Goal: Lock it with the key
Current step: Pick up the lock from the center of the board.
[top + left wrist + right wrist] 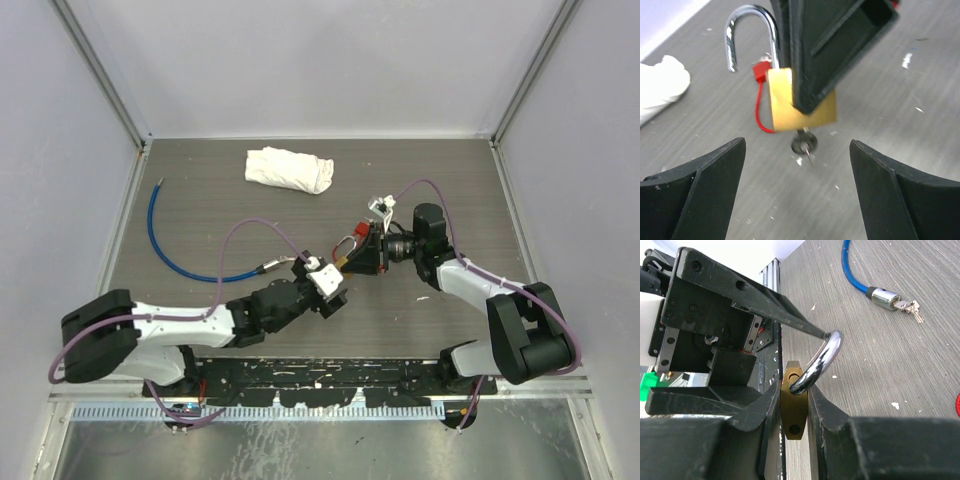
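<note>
Brass padlock (781,102) with its chrome shackle (747,30) standing open, a key (804,144) seated in its underside and a red cord (759,107) at its side, held above the middle of the desk (450,170). Right hand (794,405) reaches in sideways, clamping the brass body. Left hand (797,150) faces the key, its fingers spread wide on either side, touching nothing.

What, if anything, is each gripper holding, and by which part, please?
The right gripper clamps the brass padlock by its body. The left gripper is open, holding nothing, near the inserted key.
</note>
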`<action>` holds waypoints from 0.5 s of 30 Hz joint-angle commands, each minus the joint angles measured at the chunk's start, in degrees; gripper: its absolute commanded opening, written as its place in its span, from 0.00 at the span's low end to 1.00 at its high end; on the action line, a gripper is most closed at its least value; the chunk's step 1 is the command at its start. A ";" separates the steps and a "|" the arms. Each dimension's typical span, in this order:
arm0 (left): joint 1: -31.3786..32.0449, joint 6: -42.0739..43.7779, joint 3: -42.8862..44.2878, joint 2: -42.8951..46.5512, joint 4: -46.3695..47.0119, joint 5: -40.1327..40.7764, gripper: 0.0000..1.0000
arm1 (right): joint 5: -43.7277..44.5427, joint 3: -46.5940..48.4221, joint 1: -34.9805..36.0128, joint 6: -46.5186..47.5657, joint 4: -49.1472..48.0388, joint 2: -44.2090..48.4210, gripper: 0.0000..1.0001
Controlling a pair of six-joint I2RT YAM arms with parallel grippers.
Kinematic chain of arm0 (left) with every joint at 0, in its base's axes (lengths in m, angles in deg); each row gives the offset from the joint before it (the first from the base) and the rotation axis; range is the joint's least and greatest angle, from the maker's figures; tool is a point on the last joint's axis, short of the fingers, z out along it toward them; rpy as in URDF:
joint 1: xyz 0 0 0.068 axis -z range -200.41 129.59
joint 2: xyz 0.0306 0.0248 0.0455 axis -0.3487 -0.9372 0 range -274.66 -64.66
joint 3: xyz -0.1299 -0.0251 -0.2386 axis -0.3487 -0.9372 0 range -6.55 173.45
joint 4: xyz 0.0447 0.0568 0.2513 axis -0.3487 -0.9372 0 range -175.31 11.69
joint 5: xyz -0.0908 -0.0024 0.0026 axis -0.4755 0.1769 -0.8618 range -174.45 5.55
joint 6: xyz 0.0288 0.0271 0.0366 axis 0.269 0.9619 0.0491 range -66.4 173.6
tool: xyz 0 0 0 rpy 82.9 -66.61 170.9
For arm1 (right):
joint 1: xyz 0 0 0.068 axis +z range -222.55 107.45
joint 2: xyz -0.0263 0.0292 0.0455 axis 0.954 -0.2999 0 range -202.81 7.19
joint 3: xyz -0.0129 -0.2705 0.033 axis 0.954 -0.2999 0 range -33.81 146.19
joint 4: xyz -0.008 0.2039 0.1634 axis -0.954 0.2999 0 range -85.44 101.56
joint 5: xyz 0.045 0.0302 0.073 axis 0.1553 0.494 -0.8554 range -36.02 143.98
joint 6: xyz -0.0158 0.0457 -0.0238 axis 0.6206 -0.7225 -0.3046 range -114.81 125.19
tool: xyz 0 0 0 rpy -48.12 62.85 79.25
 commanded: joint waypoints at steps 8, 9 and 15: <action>0.07 4.10 10.47 -10.46 8.97 11.28 0.75 | 1.53 2.11 -0.15 -5.49 -4.89 0.43 0.01; 0.07 4.06 10.63 -10.56 8.73 11.19 0.72 | 1.70 2.14 -0.21 -5.52 -4.70 0.41 0.01; 0.07 3.67 12.26 -11.22 6.68 10.92 0.63 | 2.19 2.41 -0.15 -5.99 -4.01 -0.04 0.01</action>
